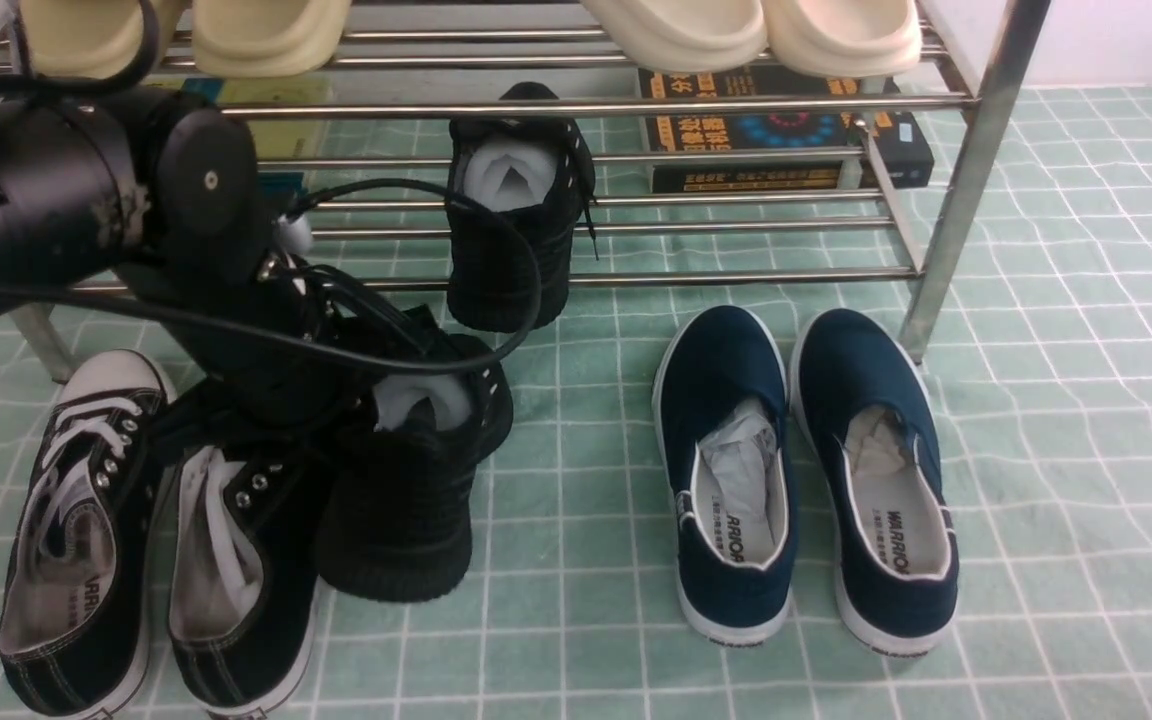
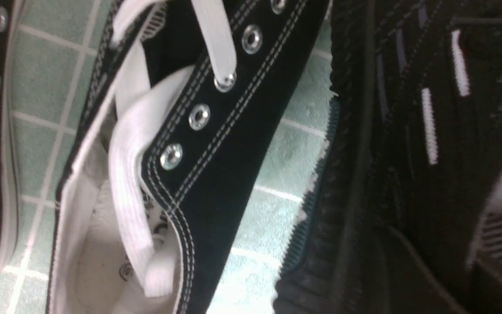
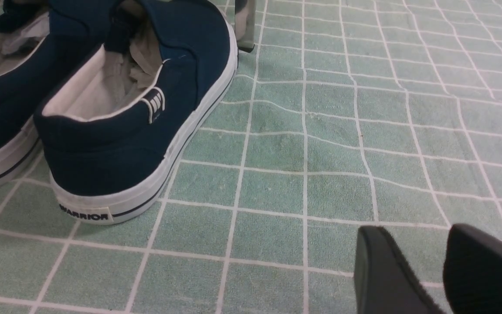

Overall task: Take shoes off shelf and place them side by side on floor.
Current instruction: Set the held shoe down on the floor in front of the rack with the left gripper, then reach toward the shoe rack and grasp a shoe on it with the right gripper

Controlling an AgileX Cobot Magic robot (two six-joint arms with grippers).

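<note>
One black mesh shoe (image 1: pixel 406 490) hangs from my left gripper over the green gridded floor (image 1: pixel 1086 450), heel toward me, with white paper in its opening. It fills the side of the left wrist view as the same shoe (image 2: pixel 408 131), its white dash marks showing. My left gripper (image 1: pixel 366 385) holds this shoe's collar; its jaws are lost in the dark there. The other black mesh shoe (image 1: pixel 511 220) rests on the lower tier of the silver shelf (image 1: pixel 736 275). My right gripper (image 3: pixel 416 244) hovers low over bare floor, open and empty.
A pair of black canvas sneakers (image 1: pixel 76 540) with white laces lies just left of the held shoe, the nearer one (image 2: pixel 216 144) almost touching it. Navy slip-ons (image 1: pixel 726 470) sit to the right, near the shelf leg (image 1: pixel 966 200). Cream slippers (image 1: pixel 676 30) and a book (image 1: pixel 776 130) occupy the shelf.
</note>
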